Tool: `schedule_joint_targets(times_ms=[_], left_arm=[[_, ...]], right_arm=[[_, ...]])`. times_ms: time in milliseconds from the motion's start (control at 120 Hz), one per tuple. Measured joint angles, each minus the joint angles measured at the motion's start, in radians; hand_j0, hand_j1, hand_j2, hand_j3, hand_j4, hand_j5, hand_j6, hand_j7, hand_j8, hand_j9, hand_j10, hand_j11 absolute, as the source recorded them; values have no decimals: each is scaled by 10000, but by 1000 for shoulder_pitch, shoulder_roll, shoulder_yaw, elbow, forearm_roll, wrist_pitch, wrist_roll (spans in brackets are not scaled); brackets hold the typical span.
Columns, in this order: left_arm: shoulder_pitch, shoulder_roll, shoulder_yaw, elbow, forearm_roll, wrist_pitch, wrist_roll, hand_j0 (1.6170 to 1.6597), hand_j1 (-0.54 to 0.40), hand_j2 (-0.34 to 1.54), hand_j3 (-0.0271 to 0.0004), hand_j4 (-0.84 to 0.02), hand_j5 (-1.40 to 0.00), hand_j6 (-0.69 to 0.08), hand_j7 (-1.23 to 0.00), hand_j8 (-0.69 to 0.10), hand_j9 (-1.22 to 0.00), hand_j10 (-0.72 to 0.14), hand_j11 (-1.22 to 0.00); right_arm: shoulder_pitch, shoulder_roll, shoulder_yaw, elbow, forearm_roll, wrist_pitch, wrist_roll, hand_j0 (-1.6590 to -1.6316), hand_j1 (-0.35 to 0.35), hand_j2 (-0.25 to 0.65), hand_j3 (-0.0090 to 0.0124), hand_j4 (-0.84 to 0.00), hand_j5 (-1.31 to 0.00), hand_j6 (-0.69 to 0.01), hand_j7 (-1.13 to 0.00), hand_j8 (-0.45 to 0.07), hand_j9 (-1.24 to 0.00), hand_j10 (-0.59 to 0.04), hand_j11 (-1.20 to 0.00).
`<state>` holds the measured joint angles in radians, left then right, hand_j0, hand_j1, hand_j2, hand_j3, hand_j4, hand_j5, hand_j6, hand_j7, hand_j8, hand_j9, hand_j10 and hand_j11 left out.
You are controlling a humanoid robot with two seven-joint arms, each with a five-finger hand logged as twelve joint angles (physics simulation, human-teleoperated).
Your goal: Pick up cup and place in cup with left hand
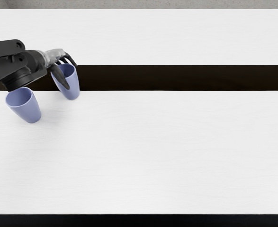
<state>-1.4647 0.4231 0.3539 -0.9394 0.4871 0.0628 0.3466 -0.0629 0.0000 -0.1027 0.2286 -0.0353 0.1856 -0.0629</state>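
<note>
Worktop (153, 151): white, plain
Left hand (57, 56): closed around far cup (73, 87) (apparently gripping)
Near cup (29, 112): upright, just beside far cup, lower-left from hand

No readable text
No words, labels, brands, numbers or signs can be read in the head view
</note>
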Motion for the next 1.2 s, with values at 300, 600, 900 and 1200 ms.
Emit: schedule_joint_targets(times_ms=[300, 600, 900, 1200], left_arm=[[-46, 39, -8, -67, -2, 0, 2, 16561, -1253, 866, 0, -4207, -5854, -3135, -5854, -2890, -5752, -4112, -5780], [-146, 133, -8, -212, -4, -3, 3, 16562, -1297, 862, 0, -4286, -5882, -3141, -5838, -2855, -5817, -4093, -5846], [-229, 230, 0, -361, -7, -3, 6, 16562, -1340, 894, 0, -4326, -5868, -3063, -5816, -2816, -5785, -4029, -5859], [-269, 314, 21, -460, -7, -5, 17, 16561, -1445, 978, 0, -4337, -5870, -2995, -5833, -2734, -5799, -3989, -5881]], right_arm=[[0, 0, 0, 0, 0, 0, 0, -16581, -3309, -31, 0, -147, -195, -145, -195, -146, -195, -147, -195], [0, 0, 0, 0, 0, 0, 0, -16581, -3309, -31, 0, -148, -195, -147, -195, -147, -195, -148, -195], [0, 0, 0, 0, 0, 0, 0, -16581, -3309, -31, 0, -148, -195, -146, -195, -147, -195, -148, -195], [0, 0, 0, 0, 0, 0, 0, -16581, -3309, -32, 0, -148, -195, -146, -195, -147, -195, -148, -195]])
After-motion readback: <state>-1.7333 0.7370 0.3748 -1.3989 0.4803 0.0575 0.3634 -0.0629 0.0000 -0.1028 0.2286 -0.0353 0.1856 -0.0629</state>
